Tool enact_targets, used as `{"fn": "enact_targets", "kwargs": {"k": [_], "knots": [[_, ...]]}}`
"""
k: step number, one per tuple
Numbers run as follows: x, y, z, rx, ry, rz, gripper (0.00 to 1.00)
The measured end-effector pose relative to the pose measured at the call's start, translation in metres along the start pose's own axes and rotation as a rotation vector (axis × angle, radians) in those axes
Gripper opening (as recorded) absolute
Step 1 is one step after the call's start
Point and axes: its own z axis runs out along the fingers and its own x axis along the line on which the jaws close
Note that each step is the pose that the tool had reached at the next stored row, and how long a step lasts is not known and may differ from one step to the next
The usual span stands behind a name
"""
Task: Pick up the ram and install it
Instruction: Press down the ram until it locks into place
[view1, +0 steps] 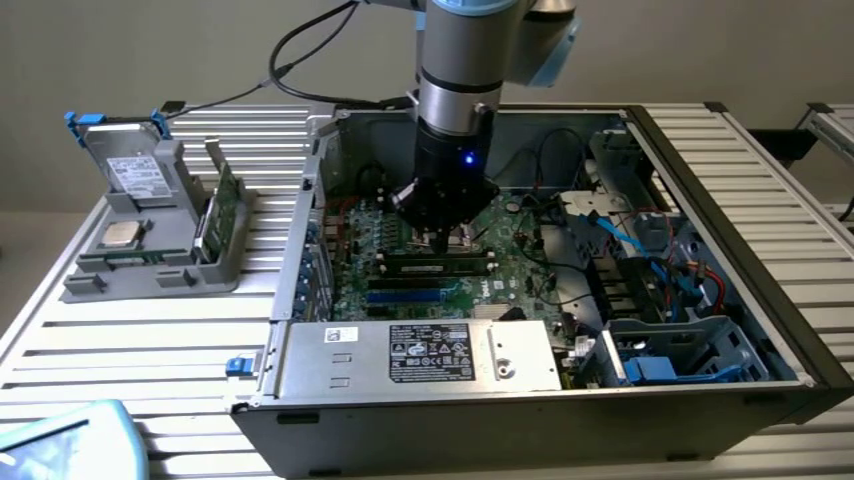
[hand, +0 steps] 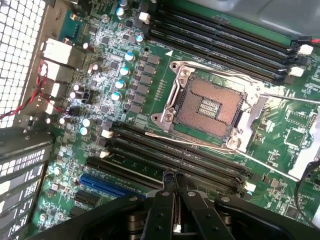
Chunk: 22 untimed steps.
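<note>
Slatted metal table (view1: 160, 330) — open PC case (view1: 534, 420) & grey parts holder (view1: 154, 275) on it.

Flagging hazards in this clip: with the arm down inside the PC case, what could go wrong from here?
1. The shut tool sits right at the memory slots; pressing off-line might stress the motherboard.
2. The open processor socket lies exposed close by; a sideways slip could damage it.
3. Loose cables in the case could snag the arm.

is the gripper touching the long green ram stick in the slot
Touching: the wrist view shows the shut gripper tips pressing on the long green ram stick seated in its slot.
</note>
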Motion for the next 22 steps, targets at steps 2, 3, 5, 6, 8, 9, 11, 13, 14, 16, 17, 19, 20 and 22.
{"fn": "enact_targets", "kwargs": {"k": [2,3,5,6,8,9,11,13,14,16,17,19,20,22], "knots": [[0.0,0.0,0.0,-0.001,-0.0004,0.022,0.11],[0.0002,-0.0004,0.0,-0.0012,-0.0005,0.028,0.11],[0.0003,-0.0011,0.0,-0.0019,-0.0007,0.038,0.11],[0.0005,-0.0015,0.0,-0.002,-0.0007,0.043,0.11],[0.0007,-0.0022,0.0001,-0.0027,-0.0008,0.054,0.11],[0.0006,-0.0022,0.0001,-0.0034,-0.0009,0.061,0.11],[0.0006,-0.0023,0.0,-0.0052,-0.001,0.08,0.11],[0.0007,-0.0023,0.0001,-0.0081,-0.0014,0.105,0.11],[0.0007,-0.0023,0.0001,-0.0096,-0.0016,0.119,0.11],[0.0007,-0.0023,0.0001,-0.0124,-0.002,0.147,0.11],[0.0007,-0.0023,0.0001,-0.0137,-0.0022,0.161,0.11],[0.0006,-0.0023,0.0002,-0.0156,-0.0025,0.186,0.11],[0.0007,-0.0023,0.0002,-0.016,-0.0024,0.195,0.11],[0.0008,-0.0029,0.0002,-0.0167,-0.0027,0.207,0.11]]}}
